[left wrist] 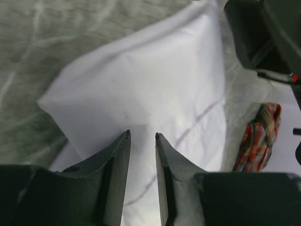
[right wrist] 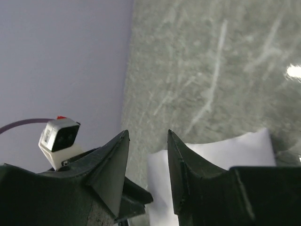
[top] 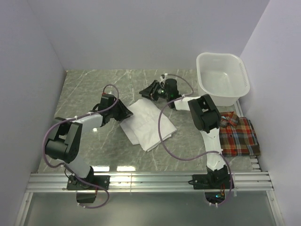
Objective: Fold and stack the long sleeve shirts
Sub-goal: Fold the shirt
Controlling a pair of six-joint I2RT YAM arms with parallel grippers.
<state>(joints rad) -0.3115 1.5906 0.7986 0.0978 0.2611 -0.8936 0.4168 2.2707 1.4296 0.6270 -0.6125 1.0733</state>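
Flanking the folded white shirt (top: 148, 123), left gripper (left wrist: 141, 135) and right gripper (right wrist: 148, 133), jaws apart, empty; plaid shirt (top: 240, 137) well aside.

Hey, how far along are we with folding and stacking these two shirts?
Done: the white shirt lies folded in the middle of the table, and the plaid shirt looks folded at its right edge. In hand: the left gripper and right gripper sit at the white shirt's edges, jaws parted, gripping nothing. Left: stacking, since the two shirts lie apart.

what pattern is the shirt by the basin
The shirt is red, orange and dark plaid; top external view shows it best.
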